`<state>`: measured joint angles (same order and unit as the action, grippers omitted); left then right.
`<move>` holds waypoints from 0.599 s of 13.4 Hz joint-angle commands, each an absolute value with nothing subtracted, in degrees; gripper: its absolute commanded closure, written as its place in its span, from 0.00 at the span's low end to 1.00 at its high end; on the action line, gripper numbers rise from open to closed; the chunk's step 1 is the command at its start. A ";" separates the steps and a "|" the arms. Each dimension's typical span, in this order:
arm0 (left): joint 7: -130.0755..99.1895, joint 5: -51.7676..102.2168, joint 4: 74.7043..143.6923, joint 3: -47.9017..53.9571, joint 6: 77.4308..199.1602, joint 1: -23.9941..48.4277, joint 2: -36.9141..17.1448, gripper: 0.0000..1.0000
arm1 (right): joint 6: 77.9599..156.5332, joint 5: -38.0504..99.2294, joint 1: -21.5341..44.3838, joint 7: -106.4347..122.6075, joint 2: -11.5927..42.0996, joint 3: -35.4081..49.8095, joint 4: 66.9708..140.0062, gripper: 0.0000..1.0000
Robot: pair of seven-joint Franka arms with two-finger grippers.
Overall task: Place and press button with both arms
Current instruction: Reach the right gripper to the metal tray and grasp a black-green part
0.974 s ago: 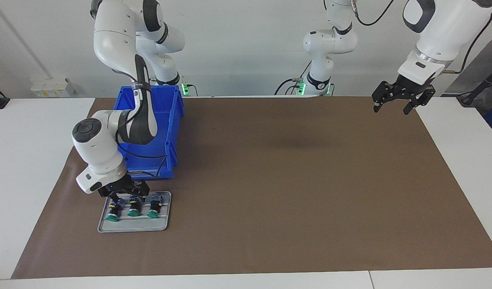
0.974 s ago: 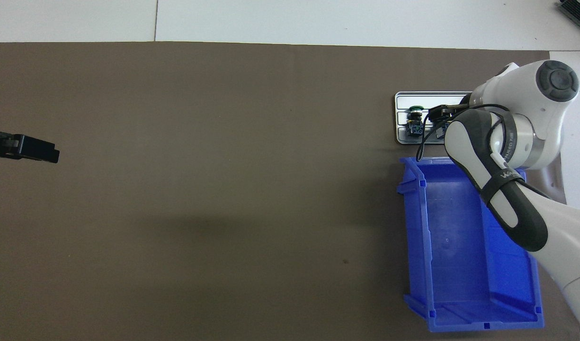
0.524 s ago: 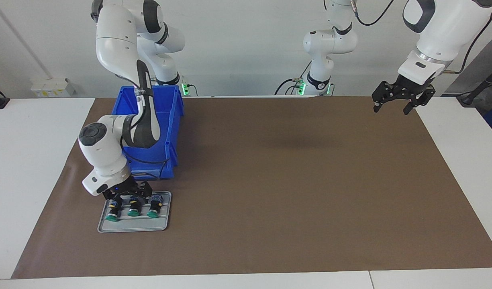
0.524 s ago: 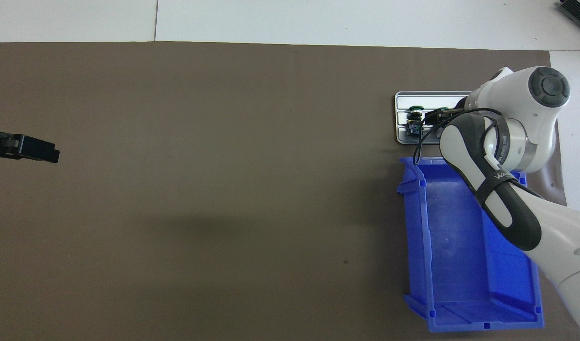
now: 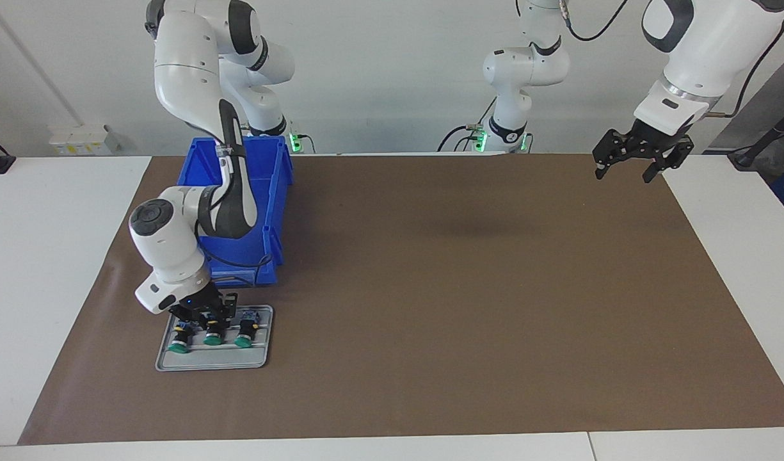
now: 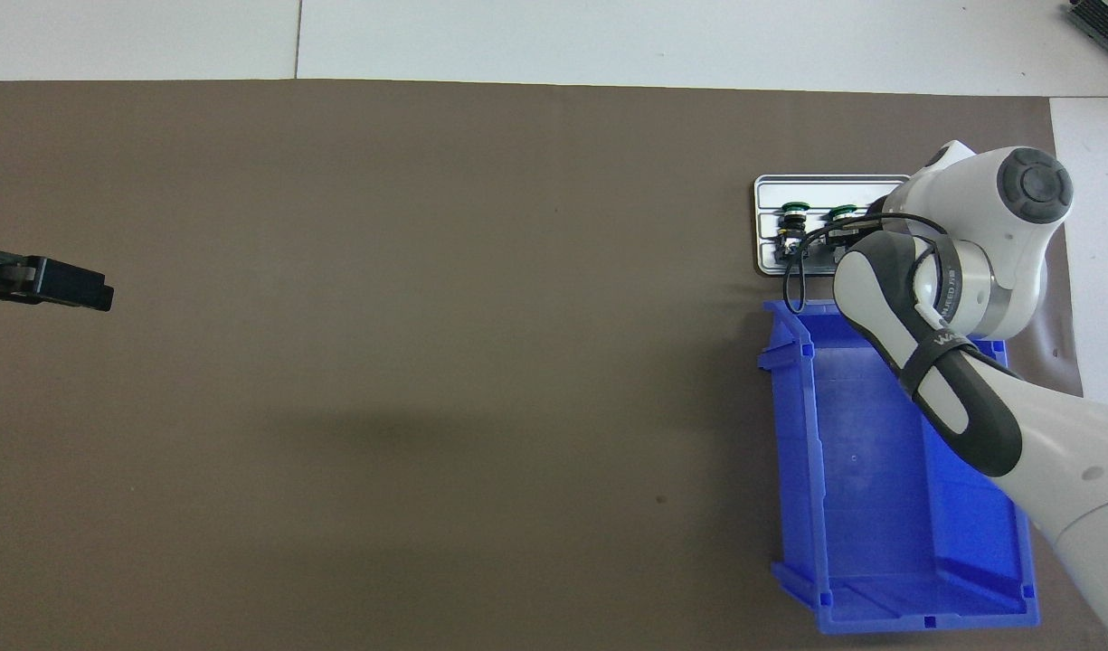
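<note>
Blue bin (image 5: 264, 211) crowds the tray (image 5: 214, 359); brown mat (image 5: 468, 307) lies open

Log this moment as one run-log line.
right gripper: closing on button in grey tray | left gripper: open, waiting over mat

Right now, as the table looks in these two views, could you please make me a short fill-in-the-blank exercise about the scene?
1. The grey tray holds ___ green-capped buttons.
2. The tray lies on the brown mat, farther from the robots than the ___ bin.
3. The ___ gripper is down at the tray, at the button in the middle.
4. The left gripper waits in the air with its fingers ___.

Missing words: three; blue; right; open
</note>
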<state>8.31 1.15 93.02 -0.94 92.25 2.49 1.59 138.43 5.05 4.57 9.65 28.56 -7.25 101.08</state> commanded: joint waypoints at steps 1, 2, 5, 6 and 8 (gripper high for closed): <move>7.73 0.09 93.60 -0.53 91.76 1.93 2.37 0.00 | 139.22 6.07 3.69 11.69 28.57 -6.77 100.38 1.00; 7.73 0.09 93.60 -0.53 91.76 1.93 2.29 0.00 | 138.17 5.89 4.39 11.43 28.30 -6.94 98.37 1.00; 7.73 0.09 93.60 -0.53 91.76 2.02 2.37 0.00 | 128.89 3.09 6.58 2.15 27.86 -7.47 90.91 1.00; 7.73 0.09 93.69 -0.53 91.76 1.93 2.29 0.00 | 125.02 1.16 6.94 -3.20 27.77 -7.30 87.57 1.00; 7.73 0.09 93.60 -0.53 91.76 2.02 2.29 0.00 | 118.77 0.88 7.12 -17.07 27.77 -6.51 81.76 1.00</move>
<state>8.31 1.15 93.02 -0.94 92.25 2.49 1.59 124.45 2.21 7.25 -6.92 27.40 -7.24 87.44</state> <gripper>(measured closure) 0.000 0.674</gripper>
